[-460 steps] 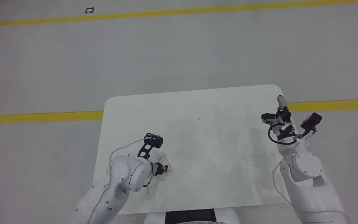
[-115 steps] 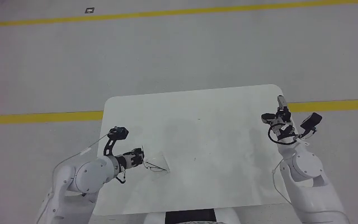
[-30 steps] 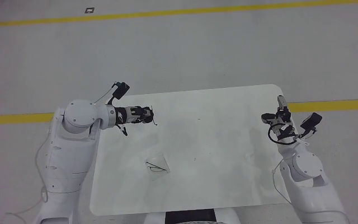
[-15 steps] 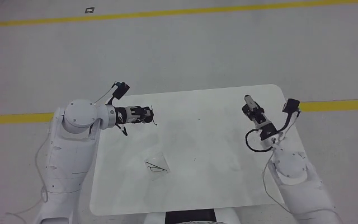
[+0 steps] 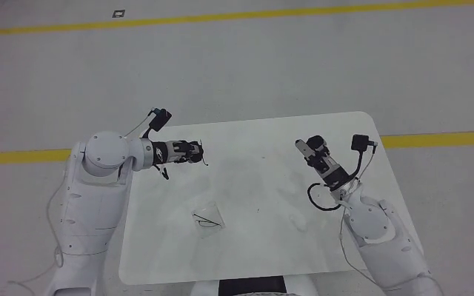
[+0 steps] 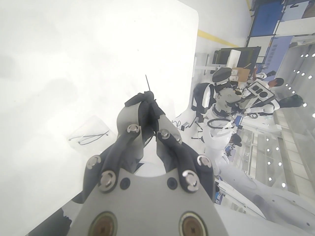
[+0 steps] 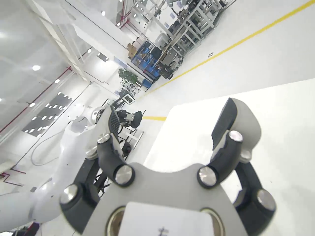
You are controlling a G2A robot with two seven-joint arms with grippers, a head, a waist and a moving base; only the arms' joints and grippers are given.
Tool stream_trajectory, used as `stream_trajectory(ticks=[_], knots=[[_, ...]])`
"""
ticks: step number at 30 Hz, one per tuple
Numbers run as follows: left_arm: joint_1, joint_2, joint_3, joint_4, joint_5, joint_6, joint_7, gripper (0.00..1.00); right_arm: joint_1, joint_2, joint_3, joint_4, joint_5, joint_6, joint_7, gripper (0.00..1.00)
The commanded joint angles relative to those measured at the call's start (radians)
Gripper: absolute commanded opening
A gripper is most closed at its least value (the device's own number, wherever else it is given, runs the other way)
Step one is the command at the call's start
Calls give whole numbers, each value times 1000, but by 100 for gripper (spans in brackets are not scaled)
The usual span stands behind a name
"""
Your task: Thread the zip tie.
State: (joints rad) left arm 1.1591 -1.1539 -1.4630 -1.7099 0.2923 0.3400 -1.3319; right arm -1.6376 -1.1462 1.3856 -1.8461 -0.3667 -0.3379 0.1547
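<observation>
My left gripper (image 5: 197, 151) hangs over the table's far left part, shut on a thin black zip tie (image 6: 147, 82) whose tip pokes out past the fingertips (image 6: 145, 97). Nearer the front left lies a clear plastic bag (image 5: 209, 219) holding a few more black zip ties (image 6: 89, 137). My right gripper (image 5: 306, 144) is over the right half of the white table (image 5: 259, 140), pointing toward the left arm. Its fingers (image 7: 227, 115) stand wide open with nothing between them. The left gripper (image 7: 130, 119) also shows far off in the right wrist view.
The table has rounded corners and its right edge (image 5: 389, 185) runs close behind my right arm. Yellow floor lines (image 5: 222, 16) run beyond and beside the table. Bare tabletop (image 5: 259, 177) lies between the two grippers.
My right arm has swung from the table's right edge inward, toward the left arm. The left arm has picked up a zip tie and risen away from the bag; the bag has not moved.
</observation>
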Motion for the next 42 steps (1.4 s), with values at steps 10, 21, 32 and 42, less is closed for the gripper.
stream_trajectory(ticks=[10, 21, 32, 42], knots=[[0, 0, 0, 0, 0, 0, 0, 0, 151, 22, -164, -37, -357, -2, 62, 100], [0, 0, 0, 0, 0, 0, 0, 0, 216, 50, -315, -12, -579, -2, 28, 100], [0, 0, 0, 0, 0, 0, 0, 0, 268, 66, -396, -52, -780, -2, 51, 100], [0, 0, 0, 0, 0, 0, 0, 0, 422, 107, -611, -17, -980, -2, 25, 100]])
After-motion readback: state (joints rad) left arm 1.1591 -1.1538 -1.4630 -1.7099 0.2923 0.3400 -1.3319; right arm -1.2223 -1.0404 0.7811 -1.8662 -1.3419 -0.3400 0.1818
